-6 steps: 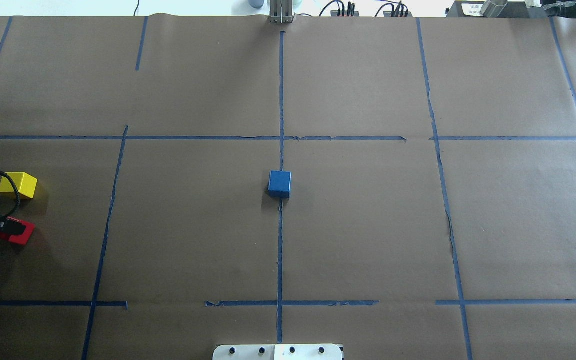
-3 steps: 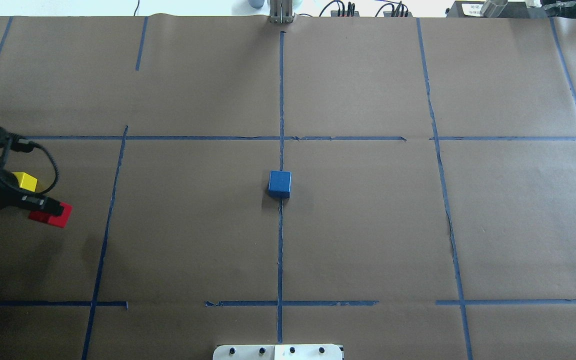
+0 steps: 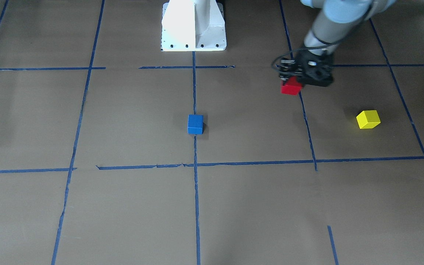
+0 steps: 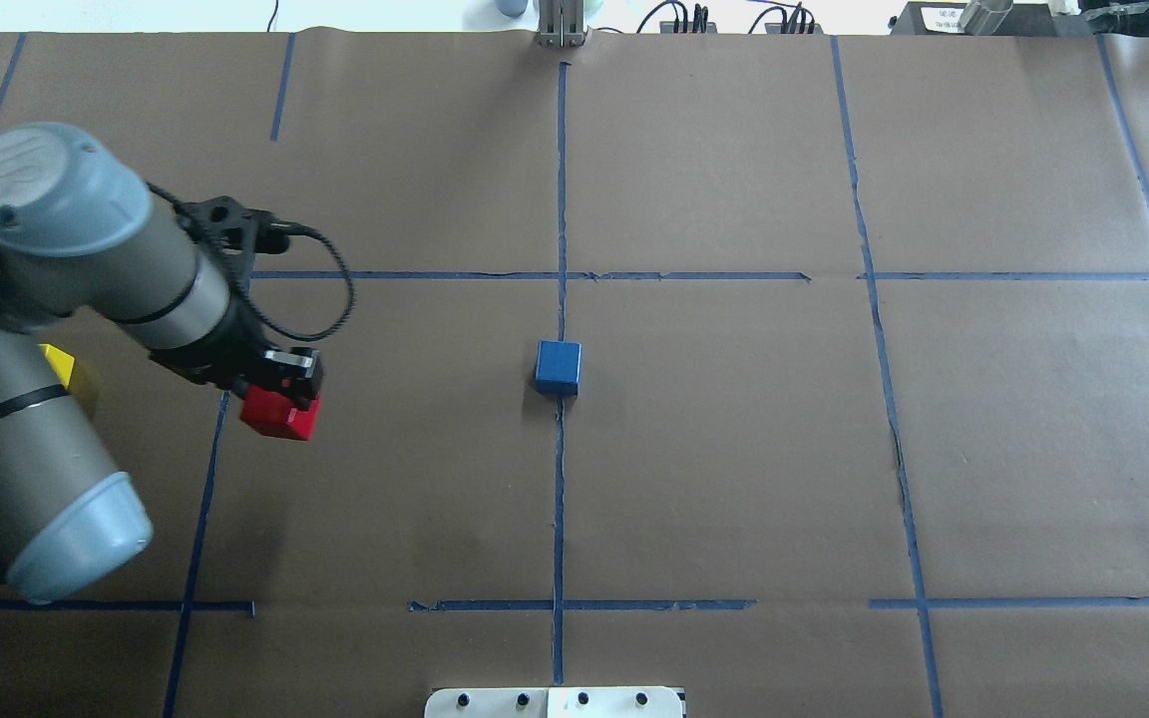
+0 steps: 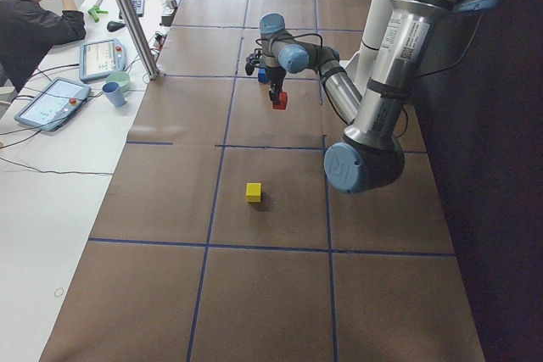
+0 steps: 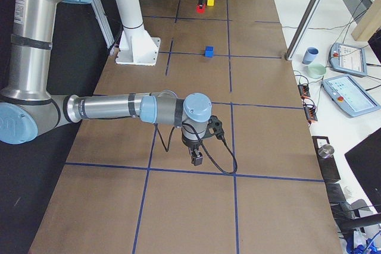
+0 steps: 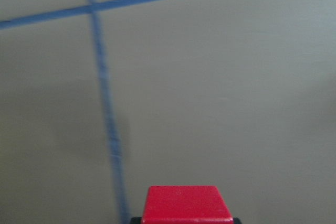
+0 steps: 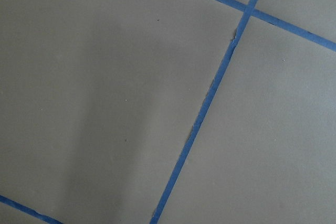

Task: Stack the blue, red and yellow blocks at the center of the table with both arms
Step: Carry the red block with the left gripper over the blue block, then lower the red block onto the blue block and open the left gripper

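Note:
My left gripper [image 4: 285, 391] is shut on the red block [image 4: 280, 415] and holds it above the table, left of the centre. The red block also shows in the front view [image 3: 291, 88] and at the bottom of the left wrist view [image 7: 186, 204]. The blue block [image 4: 559, 367] sits on the centre tape line, also in the front view [image 3: 195, 124]. The yellow block [image 3: 368, 119] rests on the table on my far left, mostly hidden by my left arm in the overhead view [image 4: 58, 363]. My right gripper [image 6: 196, 159] shows only in the exterior right view; I cannot tell whether it is open or shut.
Brown paper with blue tape lines [image 4: 560, 499] covers the table. The white robot base [image 3: 193, 25] stands at the near edge. Tablets and cups [image 6: 309, 56] lie on the white strip at the far edge. An operator [image 5: 30, 14] sits there.
My left arm has swung right, toward the centre, carrying the red block with it. The yellow and blue blocks have not moved.

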Robot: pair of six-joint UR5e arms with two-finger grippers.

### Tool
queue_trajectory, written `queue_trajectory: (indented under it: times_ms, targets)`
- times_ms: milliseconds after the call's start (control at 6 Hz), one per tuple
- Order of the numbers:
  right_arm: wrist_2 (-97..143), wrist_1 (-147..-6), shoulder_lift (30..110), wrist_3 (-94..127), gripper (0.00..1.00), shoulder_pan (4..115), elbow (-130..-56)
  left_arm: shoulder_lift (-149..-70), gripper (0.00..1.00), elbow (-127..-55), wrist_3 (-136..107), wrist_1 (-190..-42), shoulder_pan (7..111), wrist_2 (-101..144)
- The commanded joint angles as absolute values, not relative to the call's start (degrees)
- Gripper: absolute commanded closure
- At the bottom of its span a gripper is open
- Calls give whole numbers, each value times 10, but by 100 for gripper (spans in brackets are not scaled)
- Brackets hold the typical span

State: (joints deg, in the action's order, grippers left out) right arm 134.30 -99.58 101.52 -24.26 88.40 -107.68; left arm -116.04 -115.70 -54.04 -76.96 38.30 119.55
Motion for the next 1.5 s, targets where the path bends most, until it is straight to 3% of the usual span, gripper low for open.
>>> queue_trajectory:
  times_ms: [0, 500, 1333]
  targets:
    - [1342, -996, 1013, -243, 0, 883, -1075, -1342, 95, -1033, -631, -736, 340, 1169]
    - [1343, -996, 1013, -242, 0, 884, -1072, -1431, 95, -873, -689, -852, 322, 1169]
    - [1343, -996, 1011, -242, 0, 883, -1069, -1449, 95, -811, -682, -867, 322, 1150]
